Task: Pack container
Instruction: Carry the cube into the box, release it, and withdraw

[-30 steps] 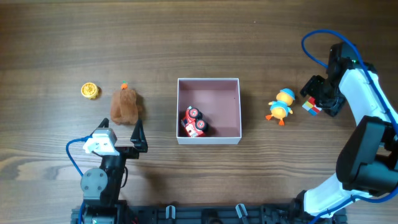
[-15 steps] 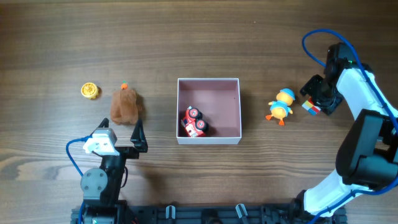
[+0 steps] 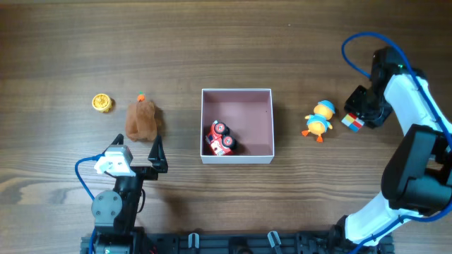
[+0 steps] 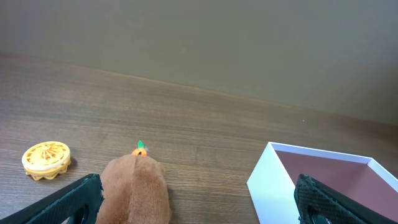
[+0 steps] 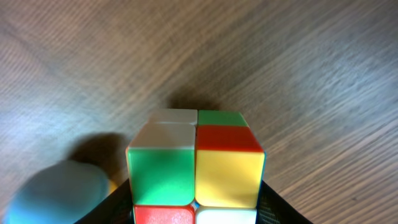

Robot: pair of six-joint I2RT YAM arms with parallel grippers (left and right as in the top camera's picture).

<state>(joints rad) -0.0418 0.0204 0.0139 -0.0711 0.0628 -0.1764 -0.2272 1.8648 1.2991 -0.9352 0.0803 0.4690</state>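
Far left of the bench (image 3: pixel 56 42): yellow disc toy (image 3: pixel 102 103), with a brown plush (image 3: pixel 143 120) just beside it. The left gripper (image 4: pixel 199 208) is raised behind the plush, jaws wide apart and holding nothing.

Centre: the container (image 3: pixel 237 90) is open-topped. A red toy car (image 3: pixel 220 138) lies in its near-left corner, and the rest of the pink floor is bare.

Right: duck toy (image 3: pixel 319 120), then the multicoloured cube (image 5: pixel 196 165). The right gripper (image 3: pixel 358 115) is clamped on the cube, fingers hugging both sides.

Step in hand, as I judge it: carry the cube to the container. Lift it well clear so it passes over the duck. Cross the white wall high and release over the bare floor, away from the car.
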